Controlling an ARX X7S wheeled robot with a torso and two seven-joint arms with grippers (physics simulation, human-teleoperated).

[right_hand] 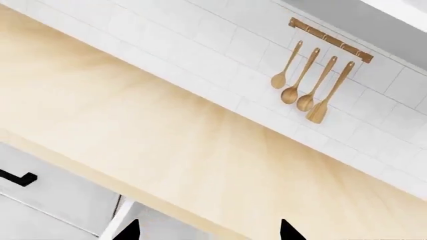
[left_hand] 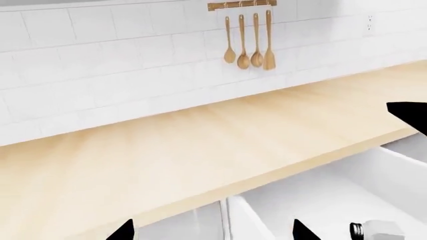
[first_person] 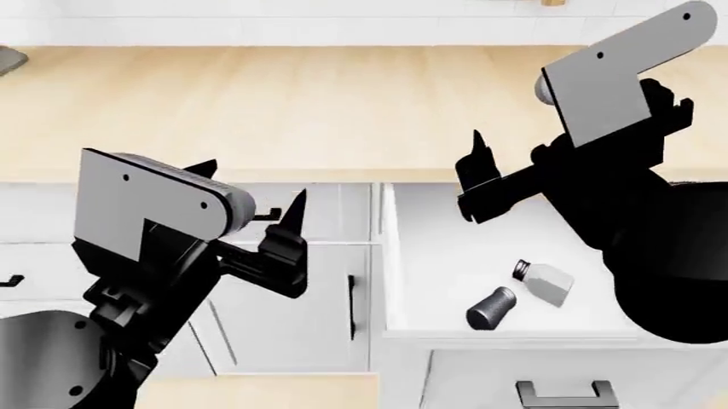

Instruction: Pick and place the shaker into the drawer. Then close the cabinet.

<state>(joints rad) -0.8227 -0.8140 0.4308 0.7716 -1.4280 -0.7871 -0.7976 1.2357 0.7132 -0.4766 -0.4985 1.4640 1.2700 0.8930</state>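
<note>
2 empty grippers with jaws spread, the left gripper (first_person: pixel 290 243) at lower left and the right gripper (first_person: pixel 478 175) at upper right, flank the open drawer (first_person: pixel 438 256), where the shaker (first_person: pixel 544 282) lies beside a dark shaker (first_person: pixel 492 308).

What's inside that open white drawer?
In the open drawer lie two shakers on their sides: a clear one with a dark cap and a dark grey one, close together. The right arm hides the drawer's far right part, so anything there is unseen.
</note>
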